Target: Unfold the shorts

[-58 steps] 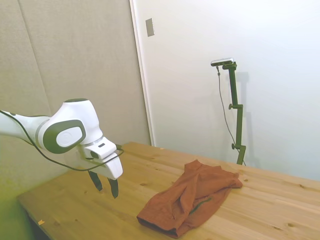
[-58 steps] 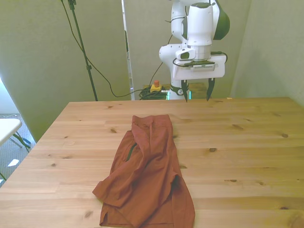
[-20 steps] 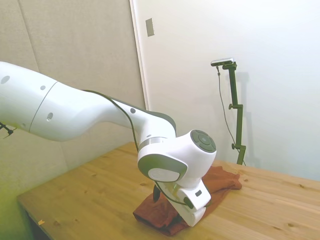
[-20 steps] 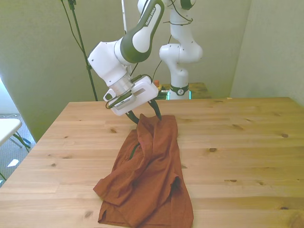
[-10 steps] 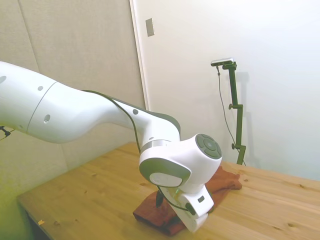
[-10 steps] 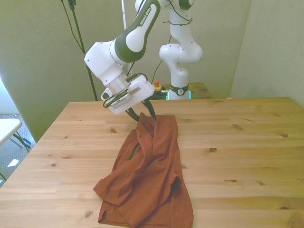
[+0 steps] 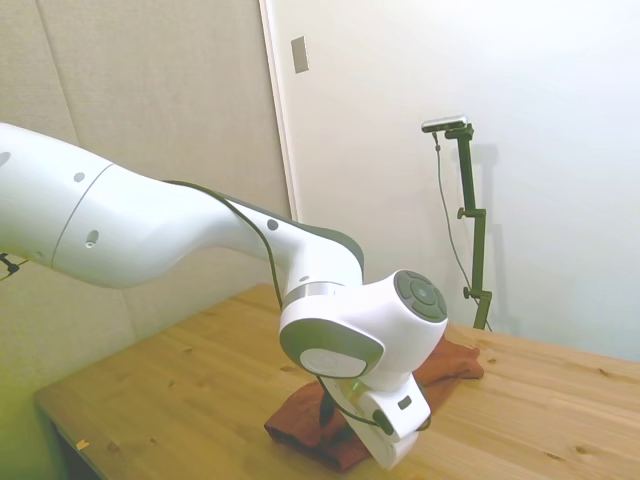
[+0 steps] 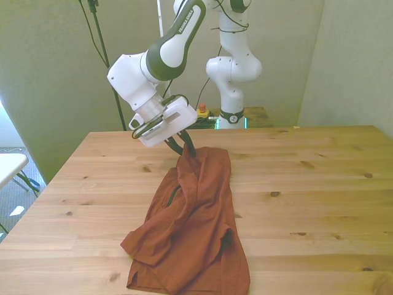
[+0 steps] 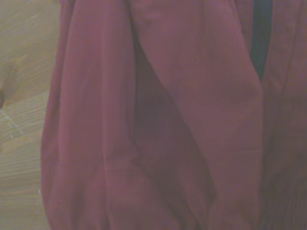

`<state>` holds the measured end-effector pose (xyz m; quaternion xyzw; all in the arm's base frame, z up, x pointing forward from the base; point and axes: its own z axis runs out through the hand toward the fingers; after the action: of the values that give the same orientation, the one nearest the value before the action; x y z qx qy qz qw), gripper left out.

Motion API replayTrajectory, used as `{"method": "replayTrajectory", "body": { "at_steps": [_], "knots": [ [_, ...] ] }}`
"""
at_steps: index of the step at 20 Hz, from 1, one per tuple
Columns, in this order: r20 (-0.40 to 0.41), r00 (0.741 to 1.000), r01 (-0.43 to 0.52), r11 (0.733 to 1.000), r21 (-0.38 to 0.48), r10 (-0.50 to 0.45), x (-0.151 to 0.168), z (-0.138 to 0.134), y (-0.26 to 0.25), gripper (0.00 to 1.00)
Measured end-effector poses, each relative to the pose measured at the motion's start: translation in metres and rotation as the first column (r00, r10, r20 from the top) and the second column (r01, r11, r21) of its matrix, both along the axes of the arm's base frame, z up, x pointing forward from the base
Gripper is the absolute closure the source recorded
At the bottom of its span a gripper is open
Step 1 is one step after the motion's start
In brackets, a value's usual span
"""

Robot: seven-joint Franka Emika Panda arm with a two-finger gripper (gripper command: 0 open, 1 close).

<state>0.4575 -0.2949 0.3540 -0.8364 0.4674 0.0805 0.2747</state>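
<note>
At the near edge of the wooden table [image 8: 319, 203], the shorts [image 8: 193, 227] lay crumpled, their hem end bunched in loose folds toward the front view's left of centre. Nothing there had shifted from half a second before. Farther up, the rust-red cloth ran in a long folded strip toward the far side, with a dark zipper pocket [image 8: 170, 195] showing along its left fold; the wrist view was filled with the same fabric, creased and doubled over itself, with bare wood beside it.

At the far end of the strip, the gripper [image 8: 186, 146] had its fingers pinched together on the top edge of the shorts. A second earlier the fingers stood spread over that edge, and the cloth lay flat; now the edge stood peaked up into a small tent under the fingertips, and the hand had drawn slightly toward the front view's left. In the side view the arm's bulk hid all but one dark finger, and the shorts' ends showed past it.

That suggested the grasp had taken and the lift had begun. The unfolding itself looked barely started, since the upper layer was still doubled over the lower.
</note>
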Motion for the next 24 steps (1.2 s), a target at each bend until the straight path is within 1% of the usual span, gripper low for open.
{"method": "replayTrajectory", "body": {
  "at_steps": [10,16,21,24],
  "knots": [
    [0.010,1.000,0.028,1.000,-0.004,-0.028,-0.005,0.007,-0.018,1.00],
    [0.027,0.998,0.053,0.999,0.005,-0.053,-0.005,0.021,-0.039,1.00],
    [0.063,0.997,0.053,0.999,0.015,-0.053,0.003,0.046,-0.047,1.00],
    [0.093,0.996,0.003,1.000,0.007,-0.004,0.020,0.065,-0.030,1.00]
  ]
}}
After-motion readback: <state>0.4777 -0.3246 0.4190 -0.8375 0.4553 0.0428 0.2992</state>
